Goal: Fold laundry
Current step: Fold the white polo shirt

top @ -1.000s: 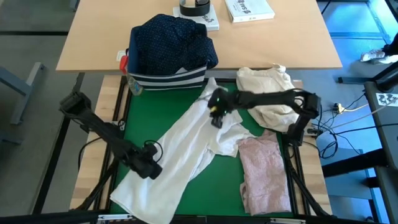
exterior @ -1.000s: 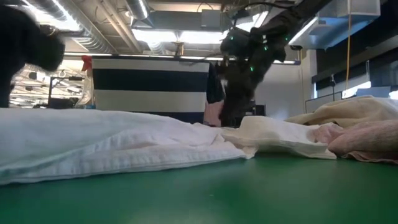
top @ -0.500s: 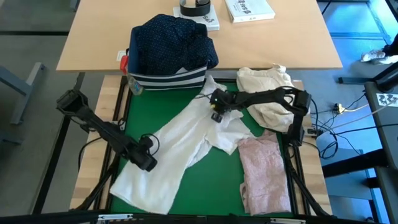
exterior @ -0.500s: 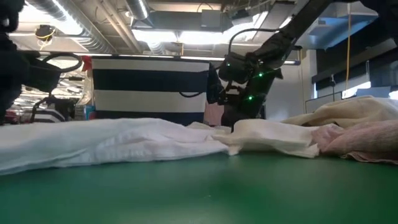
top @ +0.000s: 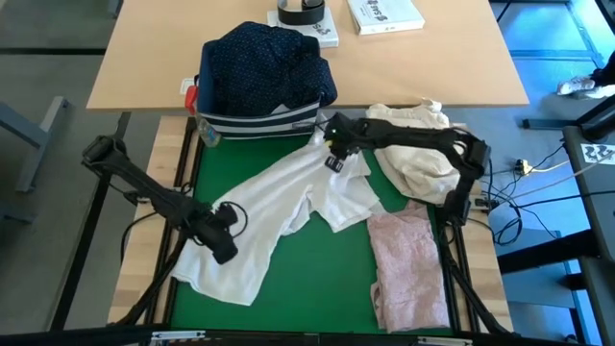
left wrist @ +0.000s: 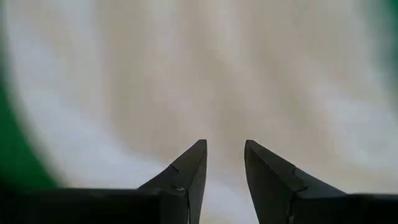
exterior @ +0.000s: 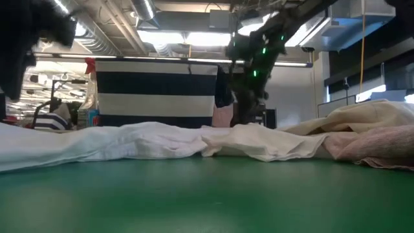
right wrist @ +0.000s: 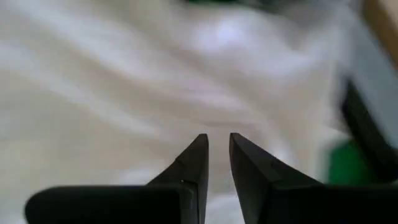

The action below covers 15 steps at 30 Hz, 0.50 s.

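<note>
A white shirt (top: 288,207) lies spread slantwise on the green mat, from the near left to the far middle. My left gripper (top: 223,246) is at its near-left end, and my right gripper (top: 332,159) at its far end, beside the striped bin; only the right one is shut on it. A pale pink top (top: 408,269) lies flat at the near right. The navy white-dotted shirt (top: 264,62) is heaped in the bin. No light grey jeans are in view. My left gripper hovers part open over the white shirt near its near-left end (left wrist: 224,118), pointing down. The cloth lies on the mat below the fingers (left wrist: 189,171). My right gripper pinches the shirt's far end (right wrist: 217,112) from above. That end (exterior: 239,133) stays low on the mat, and the cloth runs wrinkled toward the left gripper.
A navy bin with white stripes (top: 259,123) stands at the mat's far edge. A cream-beige cloth bundle (top: 413,144) lies at the far right. A wooden table (top: 144,58) behind holds a book and a tape roll. Bare green mat (top: 317,288) shows near the middle.
My right gripper has moved toward the far edge and my left gripper a little toward the left edge and far side, the right one shut and the left one part open. The white shirt has slid with them toward the far left and now lies shorter.
</note>
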Each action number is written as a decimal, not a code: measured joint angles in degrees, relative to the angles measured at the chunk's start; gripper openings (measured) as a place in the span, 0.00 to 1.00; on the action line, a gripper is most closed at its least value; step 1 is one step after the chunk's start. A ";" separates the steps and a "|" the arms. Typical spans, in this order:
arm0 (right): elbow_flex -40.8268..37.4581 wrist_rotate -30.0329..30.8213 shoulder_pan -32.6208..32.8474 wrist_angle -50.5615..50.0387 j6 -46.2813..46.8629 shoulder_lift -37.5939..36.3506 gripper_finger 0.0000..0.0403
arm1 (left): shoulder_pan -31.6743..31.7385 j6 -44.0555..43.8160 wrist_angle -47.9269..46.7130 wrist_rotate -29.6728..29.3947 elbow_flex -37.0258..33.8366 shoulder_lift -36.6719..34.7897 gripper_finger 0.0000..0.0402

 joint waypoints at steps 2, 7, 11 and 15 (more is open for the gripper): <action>0.00 -6.08 2.33 0.24 0.19 -1.81 0.17 | -1.07 1.04 4.81 -1.51 2.22 -0.15 0.26; -1.65 -13.71 10.78 0.94 1.28 -3.65 0.17 | -4.57 0.83 19.70 -6.88 2.06 1.24 0.27; -8.66 -6.28 18.00 4.42 5.00 -3.54 0.17 | -6.88 -2.97 20.92 -8.38 0.82 5.89 0.27; -16.07 1.90 21.43 8.78 12.32 -3.52 0.17 | -9.27 -6.55 22.14 -6.57 -1.12 12.14 0.27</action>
